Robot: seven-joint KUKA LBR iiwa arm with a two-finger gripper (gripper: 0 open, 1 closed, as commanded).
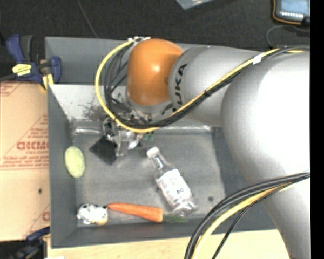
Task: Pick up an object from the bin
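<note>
1. The camera view looks down into a grey metal bin (124, 183).
2. A big silver arm (248, 107) comes in from the right side and covers much of the bin's right part.
3. At the end of the arm sits a round orange cover (148, 72). A yellow cable (99, 90) loops around it.
4. Below the orange cover the pincer (120, 138) hangs low in the back left part of the bin, near the back wall.
5. I cannot tell if the pincer is wide or narrow, because the orange cover and the cable hide much of it.
6. A black flat thing (103, 149) lies just beside the pincer, on its left. It is the thing nearest to the pincer. I cannot tell if the two touch, and I cannot see the pincer holding it.
7. A pale green oval thing (74, 162) lies by the left wall, a bit apart from the black flat thing.
8. A clear bottle (171, 185) with a white cap lies on its side in the middle of the bin. Its cap points up toward the pincer.
9. An orange carrot (135, 211) lies along the front wall, near the bottom of the bottle.
10. A small white toy with black spots (93, 214) lies in the front left corner. It touches the thin end of the carrot.
</note>
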